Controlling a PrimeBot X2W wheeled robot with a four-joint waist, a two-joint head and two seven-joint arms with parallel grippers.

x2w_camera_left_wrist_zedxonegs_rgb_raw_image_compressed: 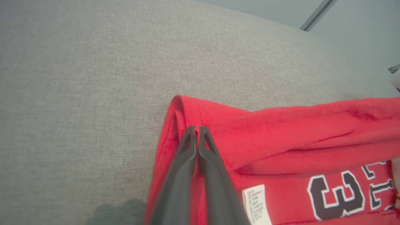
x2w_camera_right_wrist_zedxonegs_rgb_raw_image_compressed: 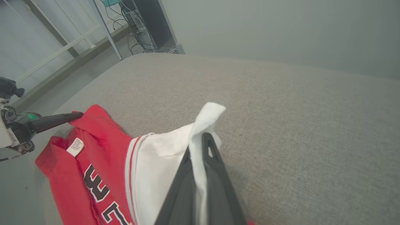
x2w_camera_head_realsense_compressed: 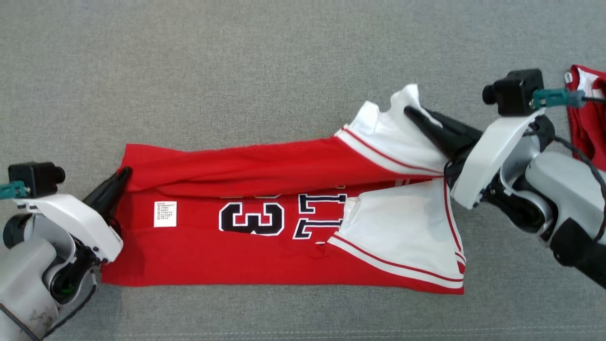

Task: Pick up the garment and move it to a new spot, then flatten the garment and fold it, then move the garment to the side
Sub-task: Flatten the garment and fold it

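Across frame centre, on grey surface [x2w_camera_head_realsense_compressed: 284, 71]: red jersey [x2w_camera_head_realsense_compressed: 265, 246]. At its left end, hem [x2w_camera_left_wrist_zedxonegs_rgb_raw_image_compressed: 187, 117] pinched in left claw [x2w_camera_head_realsense_compressed: 125, 172]; at upper right, white shoulder fabric [x2w_camera_right_wrist_zedxonegs_rgb_raw_image_compressed: 207, 115] clamped in right claw [x2w_camera_head_realsense_compressed: 409, 111].

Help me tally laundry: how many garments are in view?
2: the red jersey mid-surface, and a second red garment at the head view's right edge, cut off; more may be hidden.

Beyond the garment [x2w_camera_head_realsense_compressed: 265, 255] the grey surface [x2w_camera_head_realsense_compressed: 284, 57] lies open; red cloth [x2w_camera_head_realsense_compressed: 589, 128] at right.
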